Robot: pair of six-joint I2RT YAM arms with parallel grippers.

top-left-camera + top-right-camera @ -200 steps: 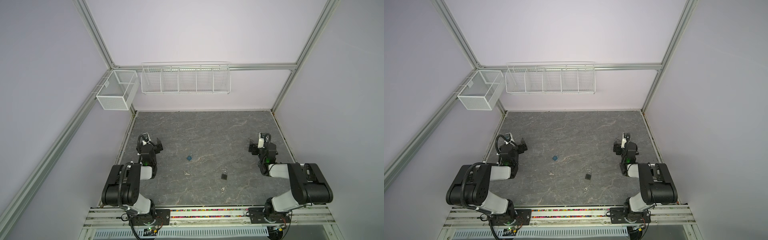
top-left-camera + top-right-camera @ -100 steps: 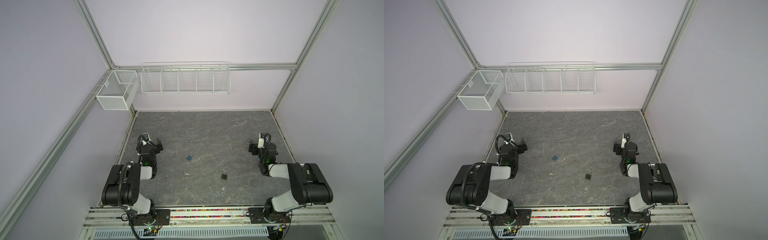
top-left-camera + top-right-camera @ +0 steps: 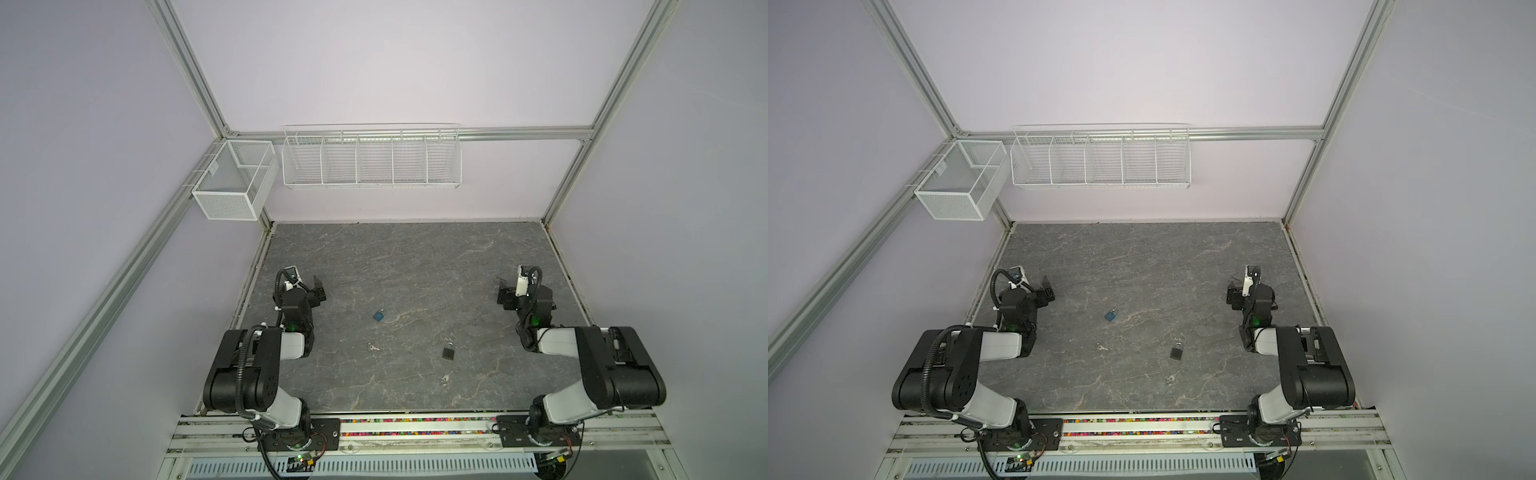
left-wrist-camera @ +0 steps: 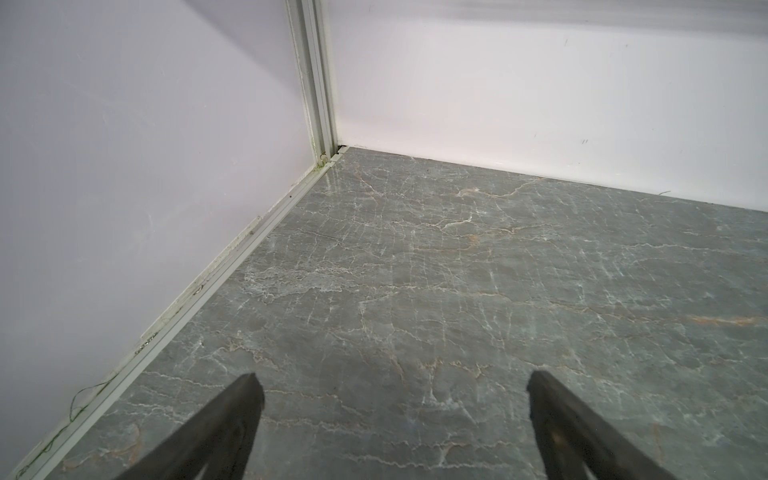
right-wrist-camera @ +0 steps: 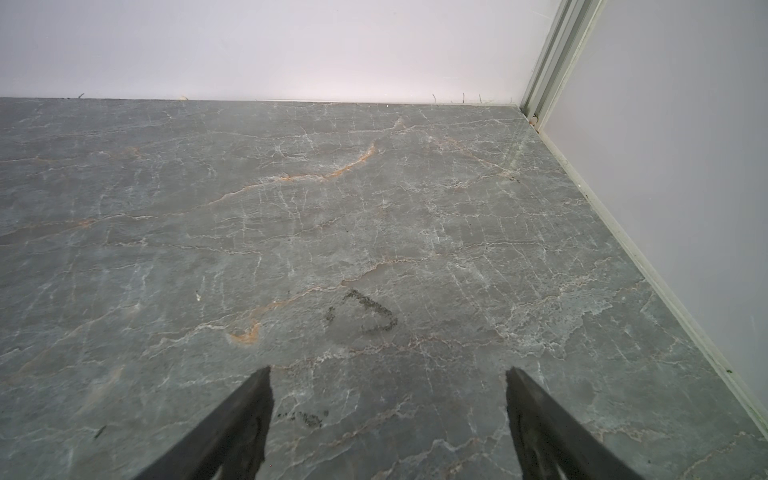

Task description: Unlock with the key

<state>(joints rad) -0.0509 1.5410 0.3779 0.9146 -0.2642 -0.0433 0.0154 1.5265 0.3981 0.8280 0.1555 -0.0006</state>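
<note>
Two small padlocks lie on the grey marbled tabletop [image 3: 415, 257]: a blue padlock [image 3: 379, 327] [image 3: 1111, 315] near the middle and a black padlock [image 3: 448, 351] [image 3: 1177, 351] nearer the front right. A small silver key [image 3: 372, 346] [image 3: 1101, 346] lies just in front of the blue one. Another silver key [image 3: 445, 378] [image 3: 1170, 378] lies in front of the black one. My left gripper [image 3: 319, 291] [image 4: 390, 382] rests open at the left side, far from them. My right gripper [image 3: 504, 297] [image 5: 388, 374] rests open at the right side. Neither wrist view shows a padlock or a key.
White wire baskets [image 3: 371, 158] and a white mesh box [image 3: 232, 183] hang on the back and left walls above the table. Aluminium frame posts stand at the back corners [image 4: 318, 83] [image 5: 548, 62]. Dark smudges mark the tabletop [image 5: 365, 311] ahead of the right gripper.
</note>
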